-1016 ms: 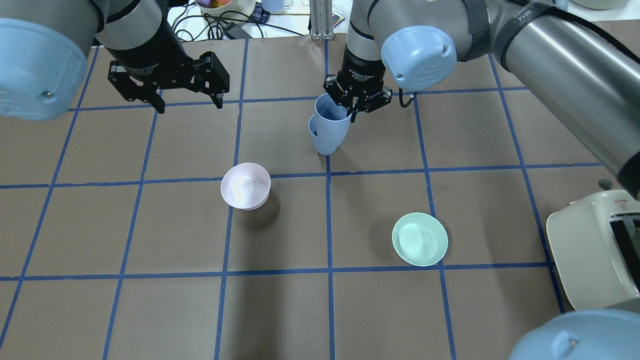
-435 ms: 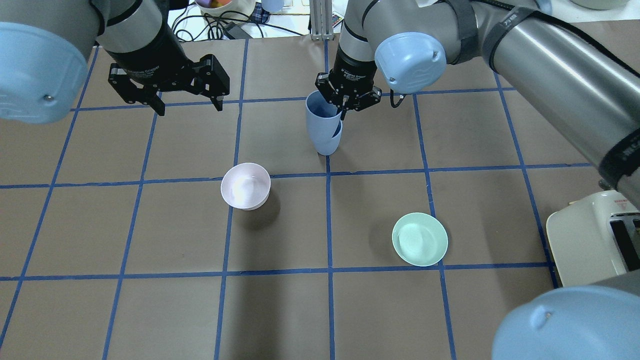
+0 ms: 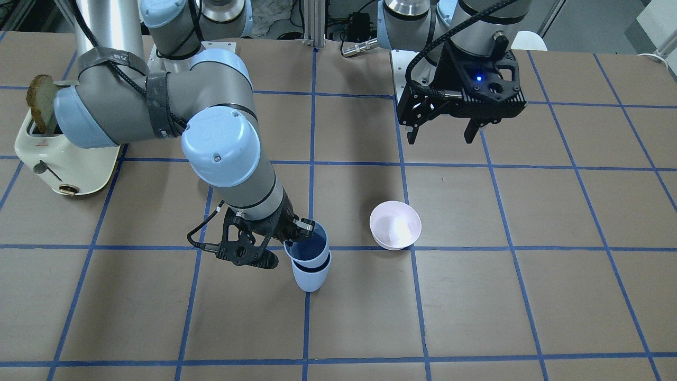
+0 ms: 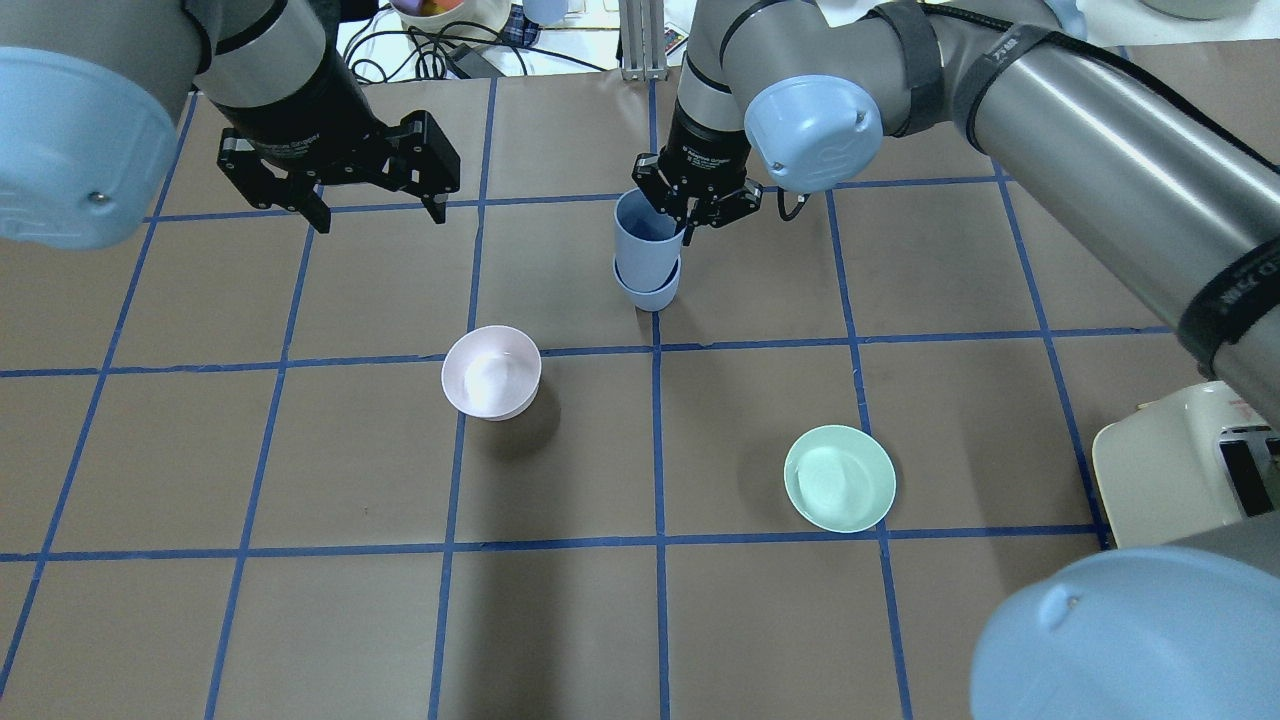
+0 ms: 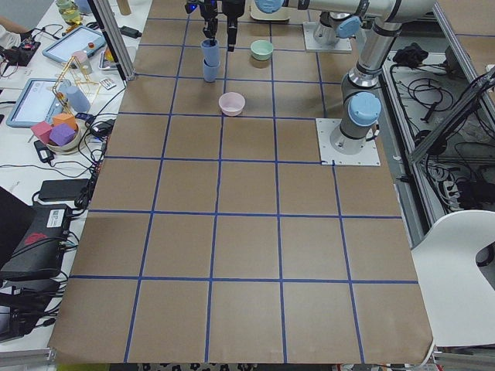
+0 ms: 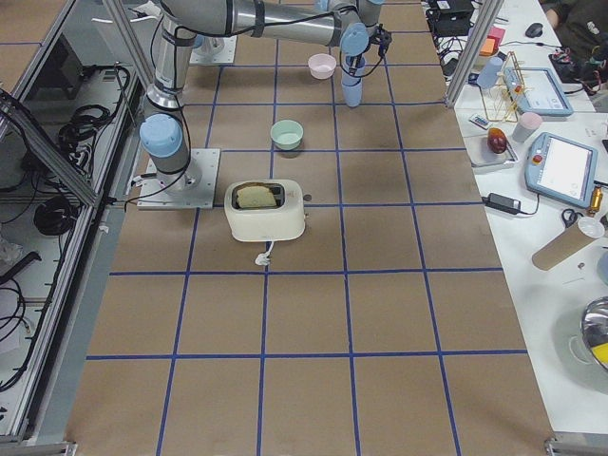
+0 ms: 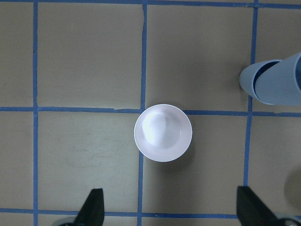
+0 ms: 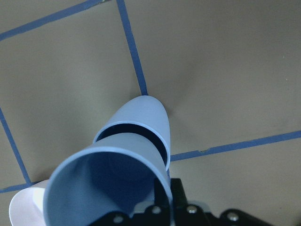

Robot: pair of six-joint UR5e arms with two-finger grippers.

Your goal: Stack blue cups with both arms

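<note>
Two blue cups, upper centre of the overhead view, just right of the pink bowl's column. Upper cup (image 4: 645, 235) is held at the lower cup's mouth, not yet nested; nearly all of it sticks out above the lower rim. Lower cup stands upright on the desk (image 4: 300, 600), right next to a blue tape line crossing.

Right gripper (image 4: 686, 222) comes in from the top of the frame and is clenched on the upper cup's rim, on the cup's right-hand side in the overhead view, one finger inside the wall and one outside. The wrist view shows the rim pinched at the frame bottom, with the lower cup's mouth behind the upper cup's body.

Left gripper (image 4: 380, 215) is in the upper left of the overhead view, above the desk, fingers spread wide, grasping nothing, well apart from the cups.

Pink bowl (image 4: 490, 372) is at centre-left, below the stack in the frame and left of it. Green bowl (image 4: 840, 478) is at lower right. A cream toaster (image 4: 1180, 500) is at the right edge.
</note>
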